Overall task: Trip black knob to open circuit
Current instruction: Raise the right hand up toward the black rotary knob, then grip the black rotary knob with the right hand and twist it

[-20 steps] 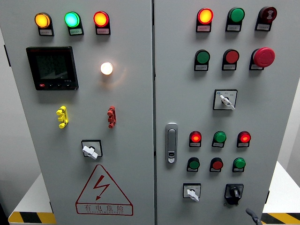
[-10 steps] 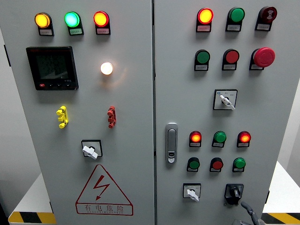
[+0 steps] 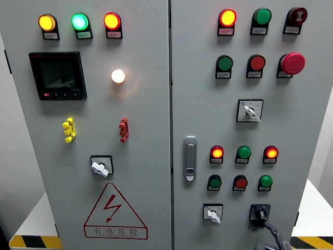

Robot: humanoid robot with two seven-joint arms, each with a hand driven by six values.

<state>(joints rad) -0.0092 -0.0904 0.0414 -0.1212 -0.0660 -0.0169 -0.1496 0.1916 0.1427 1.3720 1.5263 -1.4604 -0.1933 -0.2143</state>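
Overhead, grey cabinet (image 3: 145,172), lit lamps (image 3: 79,21)

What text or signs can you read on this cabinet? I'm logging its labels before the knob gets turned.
"有电危险" under a lightning bolt: red triangular warning sign on the left door.
Small tags under the lamps and buttons, e.g. under the amber lamp: too small to read.
Meter display: digits too dim to read.
Plate behind the black knob: no legible marks.

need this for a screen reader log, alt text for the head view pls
The right hand rises from the bottom right edge, a fingertip just under the black knob on a grey control cabinet. Above sit lit indicator lamps, pushbuttons, a red emergency stop and white selector switches.
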